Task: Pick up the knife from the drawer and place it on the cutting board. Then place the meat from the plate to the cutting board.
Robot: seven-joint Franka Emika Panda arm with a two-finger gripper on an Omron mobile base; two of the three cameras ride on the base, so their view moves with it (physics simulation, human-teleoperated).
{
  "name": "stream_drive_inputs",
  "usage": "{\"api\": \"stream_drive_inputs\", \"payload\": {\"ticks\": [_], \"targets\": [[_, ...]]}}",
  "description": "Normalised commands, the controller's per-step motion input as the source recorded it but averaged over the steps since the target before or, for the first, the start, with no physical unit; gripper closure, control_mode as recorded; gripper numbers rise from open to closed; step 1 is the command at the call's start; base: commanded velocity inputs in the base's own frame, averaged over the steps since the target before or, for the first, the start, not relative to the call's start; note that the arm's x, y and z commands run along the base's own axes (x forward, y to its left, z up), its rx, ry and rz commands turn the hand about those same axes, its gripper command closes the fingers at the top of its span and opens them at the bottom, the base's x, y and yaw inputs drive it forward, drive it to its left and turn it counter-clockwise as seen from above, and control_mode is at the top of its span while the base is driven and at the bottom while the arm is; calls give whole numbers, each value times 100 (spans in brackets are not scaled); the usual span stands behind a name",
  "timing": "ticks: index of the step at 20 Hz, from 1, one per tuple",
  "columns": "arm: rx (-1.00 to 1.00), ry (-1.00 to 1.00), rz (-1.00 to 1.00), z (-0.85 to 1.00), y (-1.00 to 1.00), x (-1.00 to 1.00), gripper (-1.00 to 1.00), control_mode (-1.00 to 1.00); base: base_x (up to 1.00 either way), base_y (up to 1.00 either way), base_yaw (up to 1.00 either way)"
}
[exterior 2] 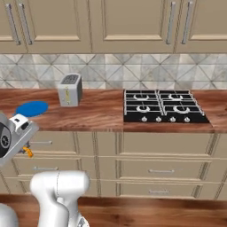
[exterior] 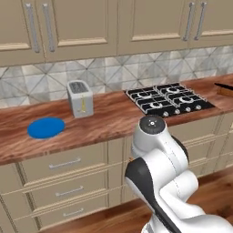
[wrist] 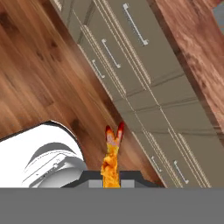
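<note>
The wooden countertop (exterior: 109, 120) runs the width of the kitchen, under a row of beige wall cabinets (exterior: 91, 25) and a grey tiled backsplash (exterior: 113, 70). Below the countertop sit beige drawers with silver bar handles (exterior 2: 162, 170), all pushed in, and below those the wooden floor (wrist: 35, 74). Set into the countertop's right half is the black gas hob (exterior: 168, 100). Left of the hob stands a grey toaster (exterior: 80, 98), and further left lies the bare blue plate (exterior: 45, 127). At the countertop's far right edge, past the hob, a corner of the cutting board (exterior: 225, 90) carries the dark knife (exterior: 223, 85). Off the countertop's front, below the plate, the gripper (wrist: 111, 177) is clenched on the meat (wrist: 111, 159), an orange-yellow lump with reddish tips, over the floor and drawer fronts.
</note>
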Motion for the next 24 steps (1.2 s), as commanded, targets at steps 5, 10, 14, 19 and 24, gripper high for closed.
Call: {"api": "stream_drive_inputs", "payload": {"ticks": [5, 10, 14, 19, 24], "targets": [[0, 0, 0, 0, 0, 0, 100, 100, -1, -86, -12], [0, 0, 0, 0, 0, 0, 100, 100, 0, -83, -13], [0, 0, 0, 0, 0, 0, 100, 100, 4, -79, -13], [0, 0, 0, 0, 0, 0, 100, 100, 21, -70, -15], [0, 0, 0, 0, 0, 0, 100, 100, 32, -58, -22]]}}
